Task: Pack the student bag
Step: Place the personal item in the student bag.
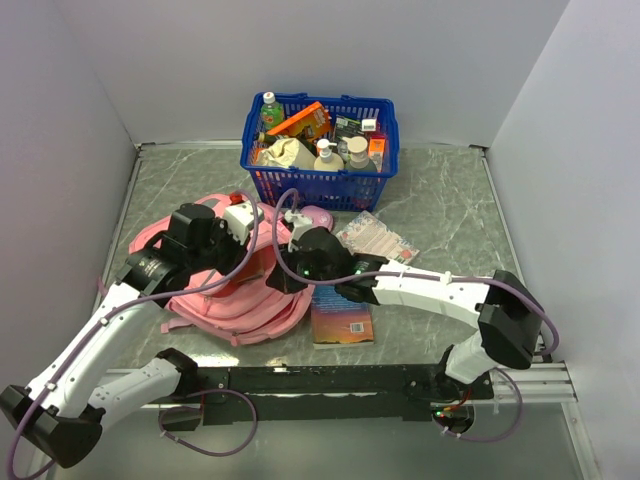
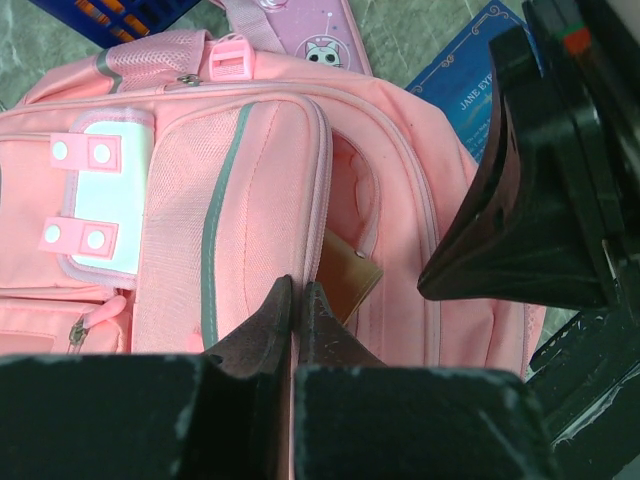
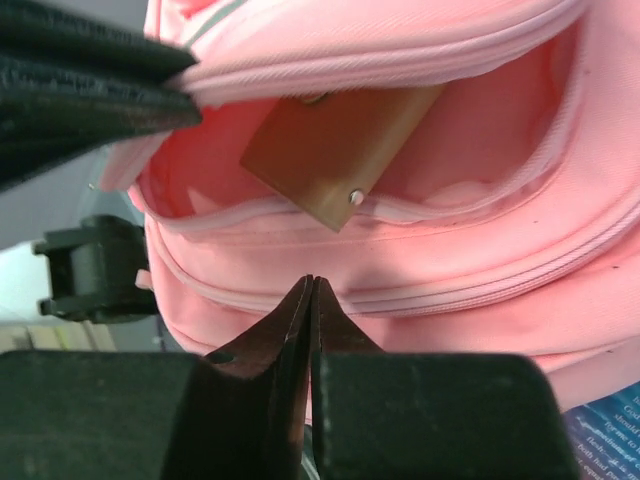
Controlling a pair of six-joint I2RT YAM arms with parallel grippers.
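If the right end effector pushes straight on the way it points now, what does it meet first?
Probably the soft pink fabric backpack, at the zip-edged lip below its open compartment. The right end effector looks close, but depth is unclear.

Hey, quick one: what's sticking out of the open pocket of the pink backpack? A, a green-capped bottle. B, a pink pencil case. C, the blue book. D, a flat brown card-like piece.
D: in the right wrist view a flat brown piece sits in the open zip mouth of the student bag, while the blue book lies on the table beside the bag.
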